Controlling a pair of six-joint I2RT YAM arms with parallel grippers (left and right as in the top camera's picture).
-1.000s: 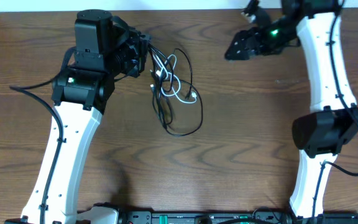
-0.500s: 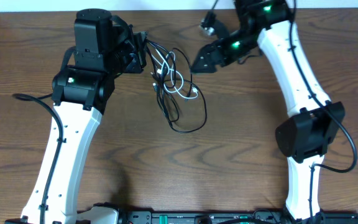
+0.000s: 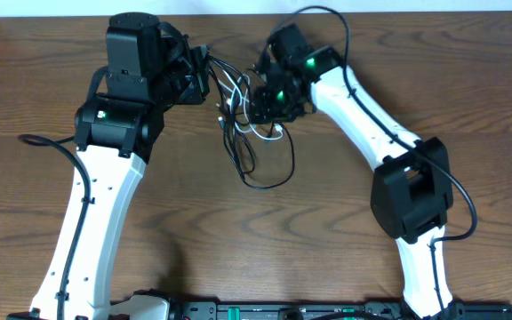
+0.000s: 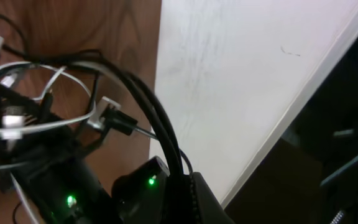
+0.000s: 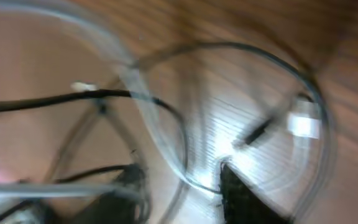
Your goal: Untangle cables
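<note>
Fingers of the left gripper (image 3: 201, 75) are closed, apparently pinching the black cable (image 3: 289, 163) near its end. The right gripper (image 3: 261, 105) is partly open, though its wrist view is blurred. Both cables hang tangled between the arms from the left gripper, with the white cable (image 4: 55, 122) looped among the black strands. Best practice: seize a single white strand, then draw slowly away from the anchored end.

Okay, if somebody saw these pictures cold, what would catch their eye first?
The knot of cords over the table's upper middle: a black cable looping toward the arms' bases, a white cable wound through it. Both arms crowd it, the left gripper at its left edge, the right gripper directly over it. The right wrist view is blurred.
</note>
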